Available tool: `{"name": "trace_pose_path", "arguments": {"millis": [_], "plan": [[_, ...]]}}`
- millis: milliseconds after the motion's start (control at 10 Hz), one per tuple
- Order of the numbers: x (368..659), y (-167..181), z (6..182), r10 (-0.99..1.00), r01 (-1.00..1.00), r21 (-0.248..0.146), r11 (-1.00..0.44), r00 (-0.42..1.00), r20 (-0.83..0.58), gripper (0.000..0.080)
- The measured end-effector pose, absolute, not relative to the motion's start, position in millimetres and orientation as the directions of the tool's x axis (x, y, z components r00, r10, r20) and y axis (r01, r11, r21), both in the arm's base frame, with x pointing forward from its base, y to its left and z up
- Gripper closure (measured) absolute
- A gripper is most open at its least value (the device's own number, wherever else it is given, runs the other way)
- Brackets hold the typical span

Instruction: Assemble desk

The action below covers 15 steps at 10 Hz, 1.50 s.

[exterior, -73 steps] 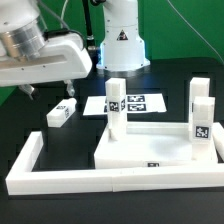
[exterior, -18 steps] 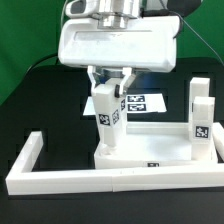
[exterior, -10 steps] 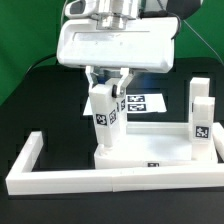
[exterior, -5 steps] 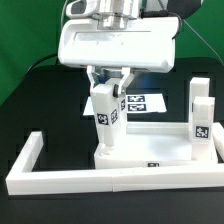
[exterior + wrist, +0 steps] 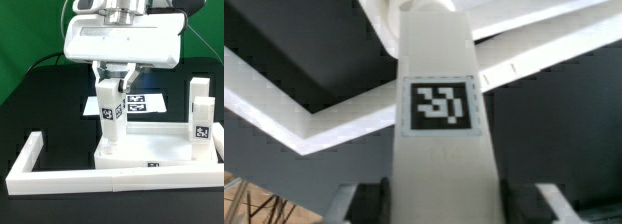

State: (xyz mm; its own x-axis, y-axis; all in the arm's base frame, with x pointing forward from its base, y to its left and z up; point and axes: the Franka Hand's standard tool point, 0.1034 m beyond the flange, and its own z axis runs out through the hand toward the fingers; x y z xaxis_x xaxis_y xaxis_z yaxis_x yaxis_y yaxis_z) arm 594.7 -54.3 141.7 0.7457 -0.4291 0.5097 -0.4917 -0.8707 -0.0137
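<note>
The white desk top (image 5: pixel 150 152) lies flat inside the border frame. One white tagged leg (image 5: pixel 112 122) is held tilted at its front left corner in the exterior view. My gripper (image 5: pixel 114 88) comes down from above and is shut on this leg's upper end. In the wrist view the leg (image 5: pixel 441 100) fills the gap between my fingers, and the gripper (image 5: pixel 441 205) pads press against both its sides. Two more tagged legs (image 5: pixel 201 122) stand close together at the right end of the desk top. Another leg stands behind the held one.
The long white bars of the border frame (image 5: pixel 60 178) run along the front and the exterior view's left. The marker board (image 5: pixel 143 101) lies flat behind the desk top. The arm's white base is hidden behind the gripper.
The leg in my gripper still leans. The gripper body has risen a little and shifted slightly toward the exterior view's right. Earlier, a leg lying on the table at the left is gone.
</note>
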Motion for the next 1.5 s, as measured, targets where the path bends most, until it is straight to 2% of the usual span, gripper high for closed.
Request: {"name": "trace_pose_path", "arguments": {"millis": [400,700,1200,1300,1400,1500], "plan": [[599,-61,136.2,-0.421,-0.493,0.005,-0.87,0.747,0.514,0.0511],[595,-56,123.6,-0.401,-0.483,0.023,-0.875,0.752,0.524,0.0511],[592,-53,120.1,-0.389,-0.478,0.023,-0.878,0.74,0.549,0.0511],[592,-53,120.1,-0.389,-0.478,0.023,-0.878,0.74,0.549,0.0453],[592,-53,120.1,-0.389,-0.478,0.023,-0.878,0.74,0.549,0.0317],[592,-53,120.1,-0.389,-0.478,0.023,-0.878,0.74,0.549,0.0317]]}}
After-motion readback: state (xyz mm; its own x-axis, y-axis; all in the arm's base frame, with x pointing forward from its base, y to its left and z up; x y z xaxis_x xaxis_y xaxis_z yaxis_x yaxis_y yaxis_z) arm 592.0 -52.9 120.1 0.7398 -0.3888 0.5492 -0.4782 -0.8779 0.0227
